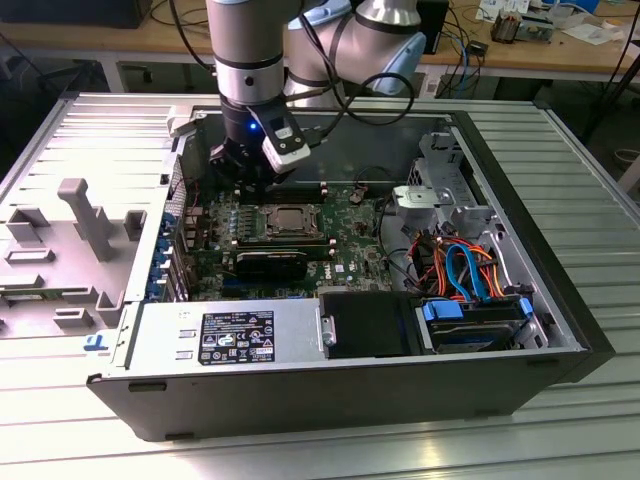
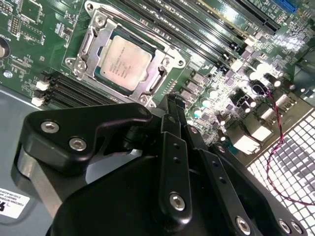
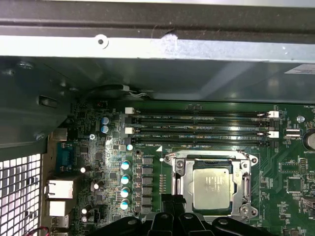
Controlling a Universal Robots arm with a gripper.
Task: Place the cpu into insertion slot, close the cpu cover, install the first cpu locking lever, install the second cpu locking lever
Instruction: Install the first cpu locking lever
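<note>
hand: the hand (image 2: pixel 170 105) hangs just above the motherboard (image 3: pixel 113 162), beside the socket; fingers pressed together w/ nothing between them, so closed & empty — reads as a poking tip, not a grasp.
arm: comes down into the open pc case (image 1: pixel 520 380) from above in the exterior view, wrist roughly vertical, prob. to clear the case walls.
cpu: the cpu (image 2: pixel 123 61) sits flat in the insertion slot (image 3: pixel 173 184), silver top up, square w/ the rim — seated, judging by how level it lies.
cpu cover: the cpu cover (image 2: pixel 162 64) lies down around the chip, frame flat on the socket, looks closed.
levers: thin metal bars run along the socket edges; can't tell if latched.
memory slots: long black memory slots (image 3: pixel 197 129) run just beside the socket, empty.
surroundings: case lies on its side on the ridged metal table (image 1: pixel 560 150); psu (image 1: pixel 230 335) and drive cables (image 1: pixel 465 270) are well apart from the hand.
</note>
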